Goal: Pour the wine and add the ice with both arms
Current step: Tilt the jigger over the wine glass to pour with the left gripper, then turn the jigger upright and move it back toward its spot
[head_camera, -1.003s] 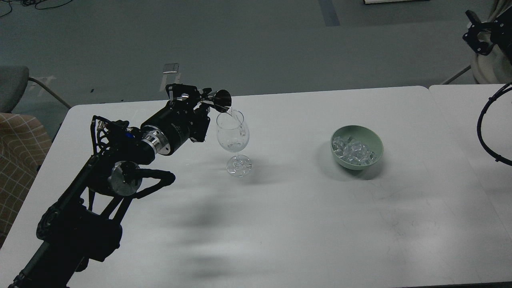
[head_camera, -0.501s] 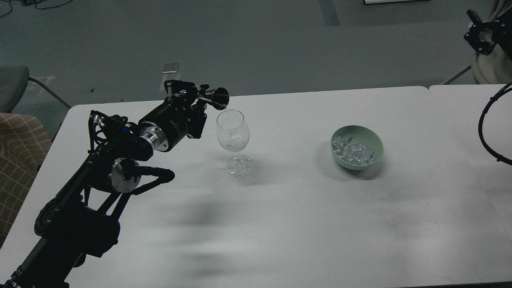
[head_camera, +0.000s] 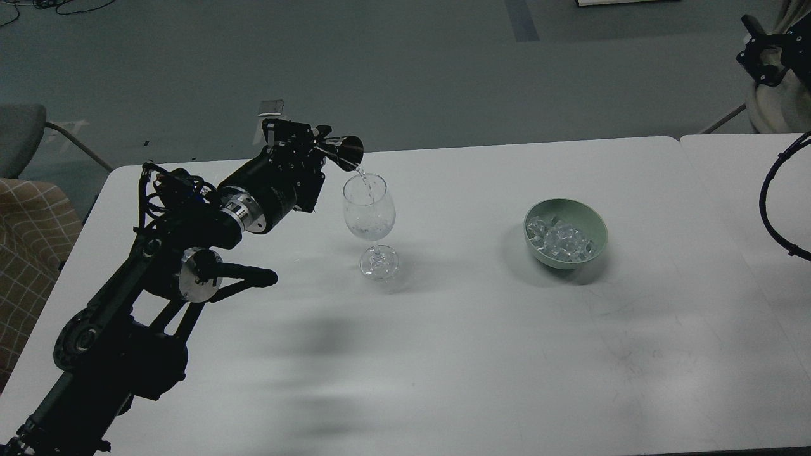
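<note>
A white table [head_camera: 481,354] filled the lower frame, grey floor [head_camera: 405,76] above. Left fingers [head_camera: 323,147] clenched a tilted metal cup [head_camera: 345,152] over the wine glass [head_camera: 369,212]. Ice [head_camera: 561,237] sat in the green bowl [head_camera: 592,221], centre-right. Right fingers [head_camera: 757,60], upper right corner: cannot tell.

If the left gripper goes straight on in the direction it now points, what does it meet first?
The left gripper, shut on a small metal cup, points right, toward the wine glass. Going straight on, the cup would probably pass just over the glass's rim; depth is unclear, so it may touch.
</note>
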Motion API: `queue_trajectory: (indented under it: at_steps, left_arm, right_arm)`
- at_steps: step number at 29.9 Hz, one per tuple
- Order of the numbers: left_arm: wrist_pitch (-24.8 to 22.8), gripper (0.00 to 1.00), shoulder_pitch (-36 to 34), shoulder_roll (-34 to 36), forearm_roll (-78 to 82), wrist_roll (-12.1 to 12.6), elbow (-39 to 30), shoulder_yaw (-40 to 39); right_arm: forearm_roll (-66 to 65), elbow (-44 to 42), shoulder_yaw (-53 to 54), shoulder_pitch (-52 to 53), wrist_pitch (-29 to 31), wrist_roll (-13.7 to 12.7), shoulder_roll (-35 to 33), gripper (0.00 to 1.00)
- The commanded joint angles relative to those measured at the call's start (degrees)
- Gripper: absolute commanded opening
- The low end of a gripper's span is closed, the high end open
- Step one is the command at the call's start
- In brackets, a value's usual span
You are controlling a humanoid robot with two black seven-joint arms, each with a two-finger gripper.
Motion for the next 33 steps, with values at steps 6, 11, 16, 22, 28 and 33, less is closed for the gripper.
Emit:
queue_trajectory:
  at_steps: [6,11,16,22,28,33]
  left_arm:
    - [-0.2,0.0,-1.2,0.1,5.1,0.0,-0.2,0.1]
    - [-0.9,0.0,-1.2,0.2,7.4,0.0,-0.5,0.1]
    - [-2.9,0.0,-1.5,1.3,12.8,0.0,-1.4,0.0]
    - [-3.1,0.0,-2.3,1.9,16.1,0.0,-1.9,0.1]
    - [-3.7,0.0,-2.8,2.6,21.6,0.0,-3.5,0.7]
    - [-3.8,0.0,-3.1,3.4,21.9,0.0,-5.9,0.8]
  right_arm:
    - [0.0,0.0,1.0,-0.1,0.0,0.0,-0.1,1.0]
    - [0.0,-0.1,1.0,-0.1,0.0,0.0,-0.2,1.0]
    - [0.0,0.0,1.0,-0.1,0.0,0.0,-0.1,1.0]
    - [0.0,0.0,1.0,0.0,0.0,0.0,-0.2,1.0]
    - [0.0,0.0,1.0,-0.1,0.0,0.0,-0.7,1.0]
    - [0.0,0.0,1.1,-0.1,0.0,0.0,-0.8,1.0]
